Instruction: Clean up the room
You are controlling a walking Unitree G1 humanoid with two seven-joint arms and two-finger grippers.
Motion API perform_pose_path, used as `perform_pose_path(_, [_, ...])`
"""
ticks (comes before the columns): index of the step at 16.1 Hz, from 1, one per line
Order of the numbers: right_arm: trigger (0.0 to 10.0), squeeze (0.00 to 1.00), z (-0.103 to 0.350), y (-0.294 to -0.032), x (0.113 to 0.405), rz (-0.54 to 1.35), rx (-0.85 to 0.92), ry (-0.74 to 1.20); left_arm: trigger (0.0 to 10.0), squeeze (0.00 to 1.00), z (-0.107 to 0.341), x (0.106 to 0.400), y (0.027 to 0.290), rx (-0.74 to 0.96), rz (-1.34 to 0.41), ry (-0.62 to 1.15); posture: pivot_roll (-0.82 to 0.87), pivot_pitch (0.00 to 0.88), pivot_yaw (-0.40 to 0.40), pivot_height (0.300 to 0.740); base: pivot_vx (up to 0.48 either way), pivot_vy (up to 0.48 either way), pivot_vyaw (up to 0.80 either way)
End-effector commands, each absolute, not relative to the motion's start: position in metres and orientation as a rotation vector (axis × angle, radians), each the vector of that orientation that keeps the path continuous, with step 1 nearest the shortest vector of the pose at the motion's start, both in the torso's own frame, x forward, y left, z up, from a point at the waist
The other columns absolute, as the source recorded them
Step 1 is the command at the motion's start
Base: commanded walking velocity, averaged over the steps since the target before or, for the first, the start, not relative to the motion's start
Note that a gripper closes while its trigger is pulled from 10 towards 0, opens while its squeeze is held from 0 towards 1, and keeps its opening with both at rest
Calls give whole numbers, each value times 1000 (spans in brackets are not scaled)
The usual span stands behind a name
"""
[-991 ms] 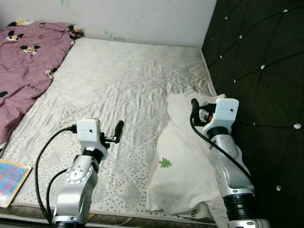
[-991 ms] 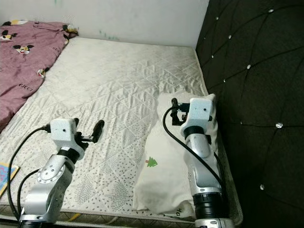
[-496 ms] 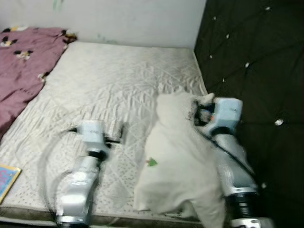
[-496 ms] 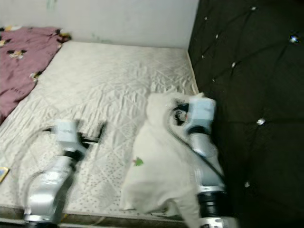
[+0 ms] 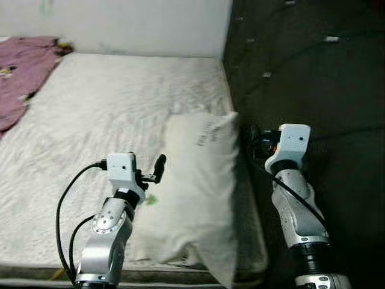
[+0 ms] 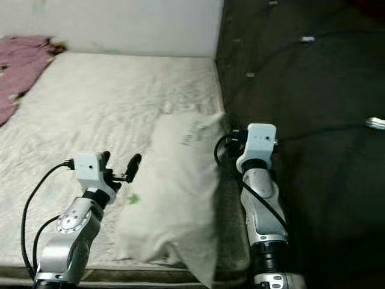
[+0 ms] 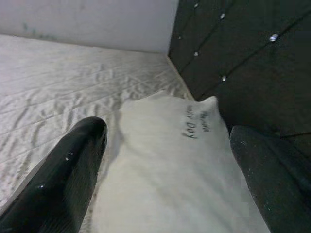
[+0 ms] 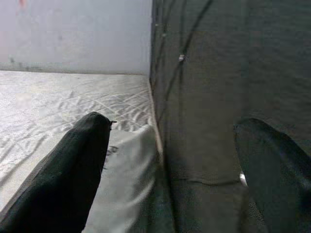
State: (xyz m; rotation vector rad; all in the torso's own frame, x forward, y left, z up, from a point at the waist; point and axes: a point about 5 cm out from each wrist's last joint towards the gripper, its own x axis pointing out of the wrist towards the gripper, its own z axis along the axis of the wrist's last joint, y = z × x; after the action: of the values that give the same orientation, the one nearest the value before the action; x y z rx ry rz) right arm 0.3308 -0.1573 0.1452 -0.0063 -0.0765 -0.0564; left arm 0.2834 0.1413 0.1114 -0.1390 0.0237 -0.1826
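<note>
So the pillow still lies flat on the mattress beside the dark tufted headboard, and the camera has swung right, leaving the pink blanket at the far left edge. The left pincer hovers over the pillow's left side, fingers spread wide and empty. The right pincer is spread apart too, by the pillow's top corner next to the headboard.

From the head we look forward and down over the bed, both eyes sharing the pillow and the dark headboard at right. Each wrist camera looks close along its own fingers toward the far wall, and both share the pillow's lettered end.
</note>
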Motion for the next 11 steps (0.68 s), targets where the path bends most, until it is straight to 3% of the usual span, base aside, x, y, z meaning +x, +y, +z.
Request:
perform_pose_path(1, [10000, 0, 147, -151, 332, -40, -2, -85, 10000, 0, 113, 283, 149, -130, -160, 16, -29, 55, -32, 740, 0, 0, 0])
perform_pose_path(11, [10000, 0, 146, -150, 330, -29, 13, -87, 10000, 0, 112, 282, 148, -134, -162, 18, -32, 77, -34, 740, 0, 0, 0])
